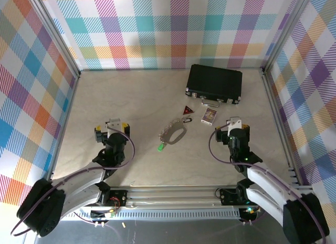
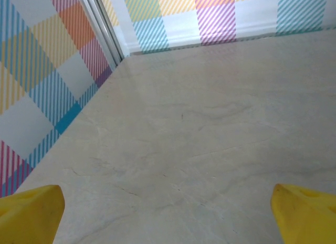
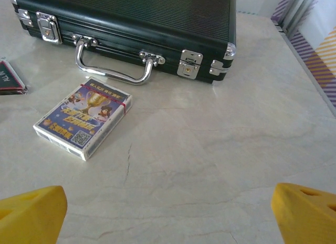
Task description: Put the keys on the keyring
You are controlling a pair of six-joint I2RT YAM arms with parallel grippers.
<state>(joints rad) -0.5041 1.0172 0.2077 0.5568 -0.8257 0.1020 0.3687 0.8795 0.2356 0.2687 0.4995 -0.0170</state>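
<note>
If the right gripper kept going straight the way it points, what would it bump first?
Probably the black case. The open right gripper aims past the card box, which lies to its left. It tilts downward, so it might touch the table sooner.

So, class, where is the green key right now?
In the top view, the green key lies near the centre, at the near left end of the chain loop.

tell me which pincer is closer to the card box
right. the right pincer sits just right of the card box; the left pincer is far to its left
</note>
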